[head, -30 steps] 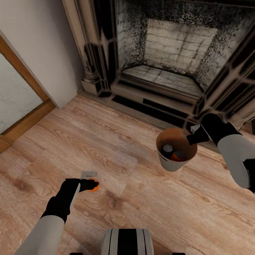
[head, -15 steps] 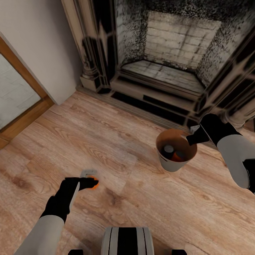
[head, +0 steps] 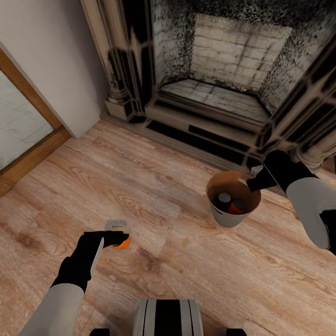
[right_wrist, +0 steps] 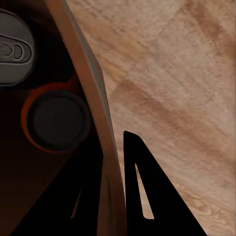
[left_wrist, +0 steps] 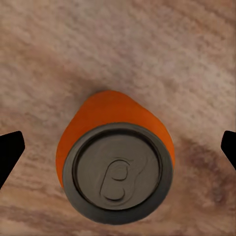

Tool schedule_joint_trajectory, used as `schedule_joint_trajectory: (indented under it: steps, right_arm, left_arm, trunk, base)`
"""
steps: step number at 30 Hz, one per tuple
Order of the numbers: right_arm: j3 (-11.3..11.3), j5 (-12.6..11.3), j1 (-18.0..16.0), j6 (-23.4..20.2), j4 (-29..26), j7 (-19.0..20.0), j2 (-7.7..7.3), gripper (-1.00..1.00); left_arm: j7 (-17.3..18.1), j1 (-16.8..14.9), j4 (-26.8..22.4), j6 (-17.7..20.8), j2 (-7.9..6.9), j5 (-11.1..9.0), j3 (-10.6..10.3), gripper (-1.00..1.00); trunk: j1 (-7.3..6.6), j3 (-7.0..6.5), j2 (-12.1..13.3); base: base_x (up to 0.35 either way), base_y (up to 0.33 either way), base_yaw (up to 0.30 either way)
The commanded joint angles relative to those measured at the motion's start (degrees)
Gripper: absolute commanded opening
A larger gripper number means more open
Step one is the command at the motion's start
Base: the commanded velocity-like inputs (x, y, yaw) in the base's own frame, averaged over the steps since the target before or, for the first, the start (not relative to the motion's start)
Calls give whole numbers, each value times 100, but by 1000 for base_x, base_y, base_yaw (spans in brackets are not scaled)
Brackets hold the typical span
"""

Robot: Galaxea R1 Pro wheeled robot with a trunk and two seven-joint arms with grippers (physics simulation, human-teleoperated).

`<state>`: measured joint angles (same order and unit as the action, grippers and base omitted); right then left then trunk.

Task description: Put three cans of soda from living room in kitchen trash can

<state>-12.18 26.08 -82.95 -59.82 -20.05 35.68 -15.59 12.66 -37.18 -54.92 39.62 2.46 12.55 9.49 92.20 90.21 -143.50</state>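
Wood floor [head: 196, 275] — left claw [head: 117, 240] open astride orange can [left_wrist: 115, 162]

Left gripper [head: 116, 239] low with fingers [left_wrist: 10, 155] spread wide, right gripper [head: 252, 179] pinched closed, forearm angled inward

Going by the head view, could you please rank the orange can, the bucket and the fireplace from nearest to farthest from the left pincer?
1. The orange can, right at the left pincer, over the wood floor.
2. The bucket, off to the right, its rim pinched by the right pincer.
3. The fireplace, farthest, ahead by the wall.
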Motion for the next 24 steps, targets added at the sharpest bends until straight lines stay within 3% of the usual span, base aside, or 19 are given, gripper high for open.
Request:
schedule_joint_trajectory:
  steps: [1,11,21,24]
  right_arm:
    - [8,-51,-2,-18,1,18,1,-100]
    - [5,-51,-2,-18,1,18,8,-100]
    - [-4,-51,-2,-18,1,18,-8,-100]
    - [-4,-51,-2,-18,1,18,-11,-100]
  left_arm:
    - [0,0,0,0,0,-1,0,100]
    - [-1,0,59,1,0,2,-8,100]
    - [-1,0,56,1,0,-7,-9,100]
    - [-1,-2,59,1,0,-5,-9,100]
  trunk:
    - [-1,0,0]
    - [23,233,-12]
    - [23,255,-12]
    - [30,322,-16]
  base:
    - [0,0,0]
    - [0,0,0]
    - [0,0,0]
    - [0,0,0]
